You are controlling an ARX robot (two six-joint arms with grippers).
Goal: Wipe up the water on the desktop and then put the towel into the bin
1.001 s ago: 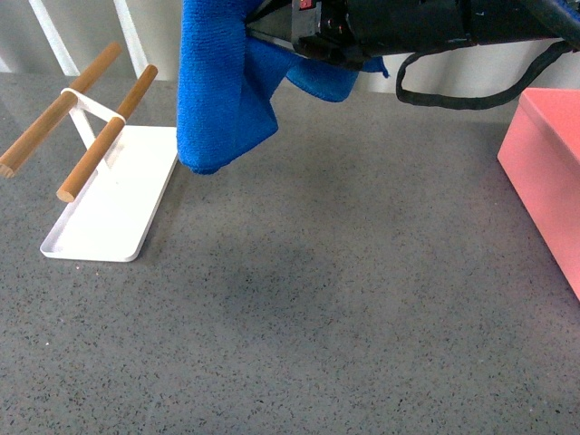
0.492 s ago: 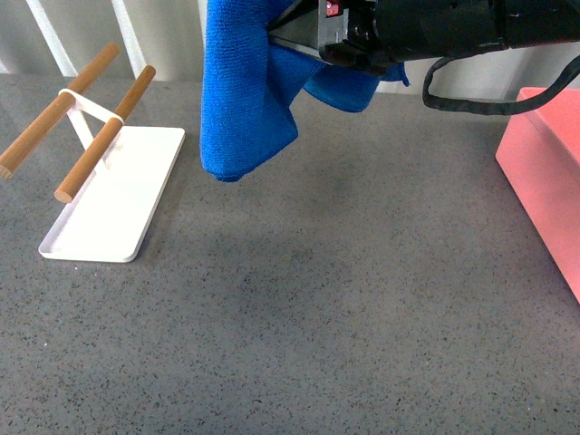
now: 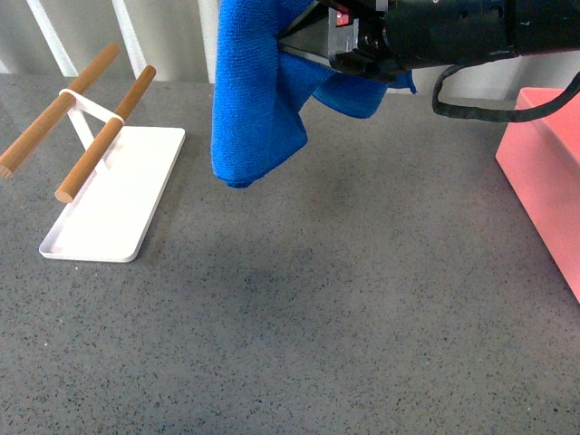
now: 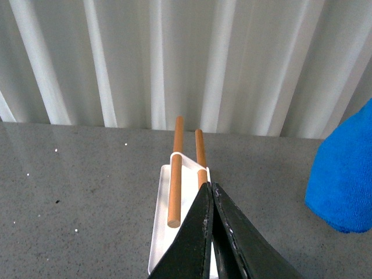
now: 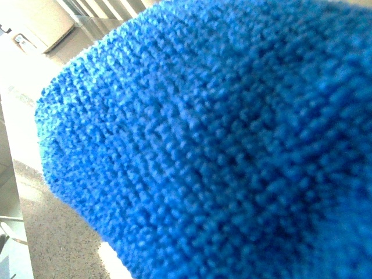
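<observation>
Your front camera sits on the body between the arms. It looks forward and down across the desktop (image 3: 317, 317) from a middling distance. The right arm (image 3: 453, 27) reaches in high, and the towel (image 3: 254, 91) hangs from its far end. Your left wrist camera looks low along the left gripper (image 4: 210, 189) to the white tray (image 4: 158, 250) just ahead of the fingertips, with the ribbed wall (image 4: 174, 58) beyond. Both views share the tray, its wooden rods (image 3: 100, 136) and the towel's hanging fold. Your right wrist camera sits so close to the towel that blurred blue pile nearly fills it.
</observation>
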